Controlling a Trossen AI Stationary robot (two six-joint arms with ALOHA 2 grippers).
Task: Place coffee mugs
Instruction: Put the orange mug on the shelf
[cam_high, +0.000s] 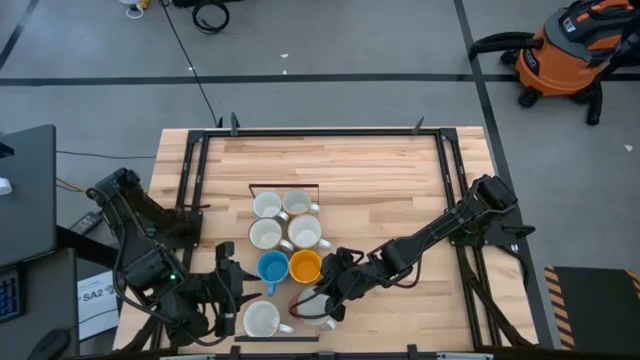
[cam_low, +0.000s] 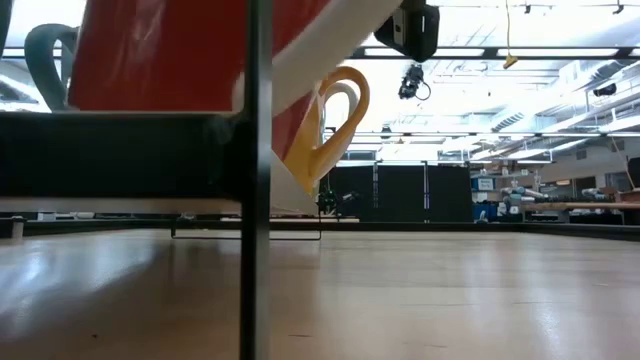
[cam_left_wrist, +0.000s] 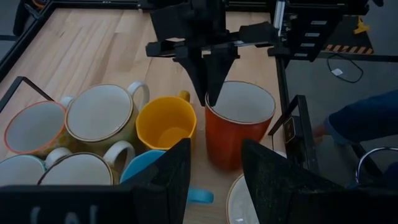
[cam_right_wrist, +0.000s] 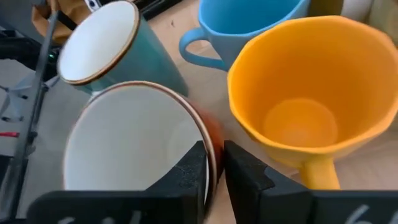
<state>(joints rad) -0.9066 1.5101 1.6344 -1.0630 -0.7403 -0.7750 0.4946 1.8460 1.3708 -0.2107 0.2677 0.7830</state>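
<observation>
Now — right gripper (cam_right_wrist: 214, 163) pinching rim of red-orange white-lined ceramic mug (cam_left_wrist: 239, 121) | beside yellow ceramic mug (cam_left_wrist: 165, 124) | left gripper (cam_left_wrist: 214, 168) spread, hovering nearby.

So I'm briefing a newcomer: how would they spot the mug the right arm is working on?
Find the cluster of mugs near the wooden table's front edge. At its front right corner, beside the yellow mug, stands a red-orange mug with a white inside. The right tool straddles its rim, and no neighbour shares that colour.
</observation>
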